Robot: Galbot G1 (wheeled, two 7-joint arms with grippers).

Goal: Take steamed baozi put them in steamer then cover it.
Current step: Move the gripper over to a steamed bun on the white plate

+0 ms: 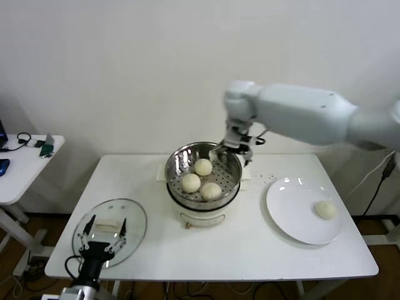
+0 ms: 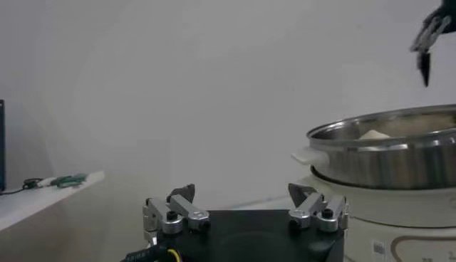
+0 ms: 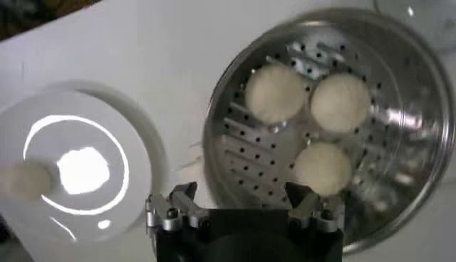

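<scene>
The steel steamer [image 1: 177,164] stands on its cream pot base at the middle of the table. Three baozi lie in it: one at the back [image 1: 203,167], one at the front left [image 1: 190,182], one at the front right [image 1: 211,190]. They also show in the right wrist view [image 3: 276,93] [image 3: 340,102] [image 3: 324,167]. A fourth baozi [image 1: 325,209] lies on the white plate [image 1: 294,206] at the right. My right gripper [image 1: 232,150] hovers open and empty over the steamer's back right rim. My left gripper [image 1: 105,228] is open and empty over the glass lid [image 1: 131,219] at the front left.
A small side table [image 1: 25,162] with cables and a device stands to the left of the main table. The steamer's side [image 2: 385,160] shows in the left wrist view, with the right gripper's fingers [image 2: 426,39] above it.
</scene>
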